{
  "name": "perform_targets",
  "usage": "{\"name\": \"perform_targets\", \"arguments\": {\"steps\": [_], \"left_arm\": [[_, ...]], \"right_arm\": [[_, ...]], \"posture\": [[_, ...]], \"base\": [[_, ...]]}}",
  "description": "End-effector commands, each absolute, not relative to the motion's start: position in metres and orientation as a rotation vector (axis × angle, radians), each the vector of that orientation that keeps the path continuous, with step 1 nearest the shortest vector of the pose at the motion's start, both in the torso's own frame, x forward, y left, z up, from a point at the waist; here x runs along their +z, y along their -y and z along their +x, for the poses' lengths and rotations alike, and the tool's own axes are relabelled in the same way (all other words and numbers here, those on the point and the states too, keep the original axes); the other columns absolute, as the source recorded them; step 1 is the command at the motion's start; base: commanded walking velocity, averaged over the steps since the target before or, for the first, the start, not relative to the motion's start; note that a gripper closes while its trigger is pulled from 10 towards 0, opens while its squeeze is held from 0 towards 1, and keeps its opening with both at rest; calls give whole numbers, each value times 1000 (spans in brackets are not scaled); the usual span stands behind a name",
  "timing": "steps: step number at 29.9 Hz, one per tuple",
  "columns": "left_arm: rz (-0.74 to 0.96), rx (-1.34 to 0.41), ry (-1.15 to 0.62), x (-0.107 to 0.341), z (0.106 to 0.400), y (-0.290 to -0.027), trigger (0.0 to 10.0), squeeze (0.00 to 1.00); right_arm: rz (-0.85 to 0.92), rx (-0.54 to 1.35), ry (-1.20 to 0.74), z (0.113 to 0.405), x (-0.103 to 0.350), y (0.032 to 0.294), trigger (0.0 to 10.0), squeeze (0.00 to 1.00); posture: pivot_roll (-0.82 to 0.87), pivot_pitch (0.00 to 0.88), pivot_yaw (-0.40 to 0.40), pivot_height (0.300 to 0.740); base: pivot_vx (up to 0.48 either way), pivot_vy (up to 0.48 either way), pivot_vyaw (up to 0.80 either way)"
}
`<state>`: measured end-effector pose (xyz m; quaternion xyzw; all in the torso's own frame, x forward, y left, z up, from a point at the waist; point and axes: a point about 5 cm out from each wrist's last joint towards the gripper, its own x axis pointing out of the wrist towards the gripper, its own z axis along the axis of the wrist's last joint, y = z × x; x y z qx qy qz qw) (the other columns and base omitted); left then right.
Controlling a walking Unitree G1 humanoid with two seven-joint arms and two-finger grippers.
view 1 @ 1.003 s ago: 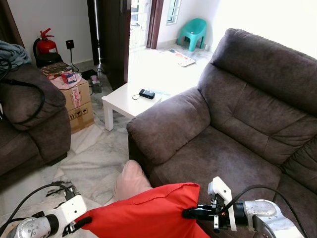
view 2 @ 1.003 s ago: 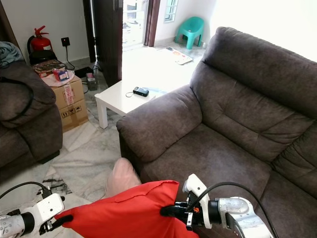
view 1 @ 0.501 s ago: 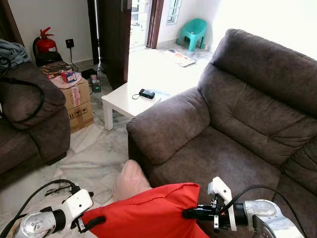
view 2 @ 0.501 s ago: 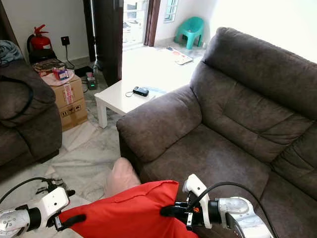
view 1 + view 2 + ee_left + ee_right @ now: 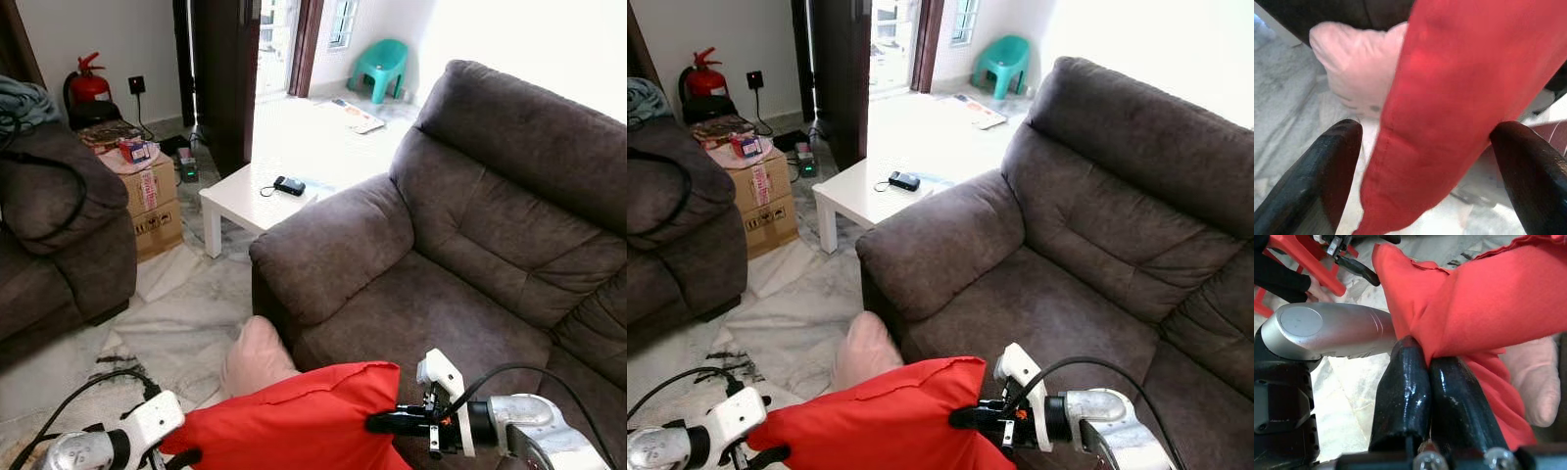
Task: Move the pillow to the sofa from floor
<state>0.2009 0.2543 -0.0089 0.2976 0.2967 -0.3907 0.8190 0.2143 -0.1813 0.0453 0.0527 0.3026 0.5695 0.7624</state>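
A red pillow (image 5: 294, 421) hangs low in front of me, just off the front edge of the dark grey sofa (image 5: 470, 245). My right gripper (image 5: 377, 423) is shut on the pillow's right corner, and its black fingers (image 5: 1403, 382) pinch the red cloth (image 5: 1488, 298). My left gripper (image 5: 181, 456) is open at the pillow's left corner. The red fabric (image 5: 1459, 98) passes between its spread fingers (image 5: 1332, 166). A pale pink pillow (image 5: 257, 357) lies on the floor against the sofa's front, behind the red one.
A white low table (image 5: 250, 196) with a black device stands beyond the sofa's arm. A second dark sofa (image 5: 59, 235) and cardboard boxes (image 5: 152, 201) are on the left. Cables (image 5: 108, 377) lie on the marble floor. A person's foot (image 5: 1317, 286) is by a red stool.
My left arm has dropped lower and now sits at the bottom edge by the pillow's left corner. The right gripper keeps its hold, and the view has shifted a little.
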Motion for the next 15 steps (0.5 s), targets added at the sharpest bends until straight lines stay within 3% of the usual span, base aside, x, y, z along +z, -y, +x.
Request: {"name": "perform_targets", "arguments": {"steps": [1, 8, 9, 10, 11, 12, 15], "left_arm": [[650, -832, -613, -11, 203, -249, 10000, 0], [639, -740, -567, -13, 211, -246, 10000, 0], [637, -731, -565, -13, 212, -246, 8196, 0], [640, -721, -561, -14, 212, -245, 5294, 0], [645, -708, -556, -14, 213, -245, 510, 0], [644, -699, -552, -14, 213, -245, 0, 0], [639, -693, -544, -15, 214, -244, 0, 0]], "right_arm": [[92, 1251, -536, 226, 71, 189, 10000, 0], [92, 1253, -548, 224, 74, 195, 10000, 0], [93, 1254, -547, 224, 74, 195, 10000, 0], [93, 1255, -547, 224, 75, 195, 10000, 0], [93, 1255, -546, 224, 75, 195, 10000, 0], [93, 1256, -546, 224, 76, 195, 10000, 0], [91, 1257, -547, 225, 76, 195, 10000, 0]], "posture": [[108, 0, -227, 740], [104, 0, -240, 740], [104, 0, -240, 740], [104, 0, -240, 740], [102, 0, -243, 740], [102, 0, -243, 740], [104, 0, -247, 740]], "base": [[0, 0, 0], [0, 0, 0], [0, 0, 0], [0, 0, 0], [0, 0, 0], [0, 0, 0], [0, 0, 0]]}}
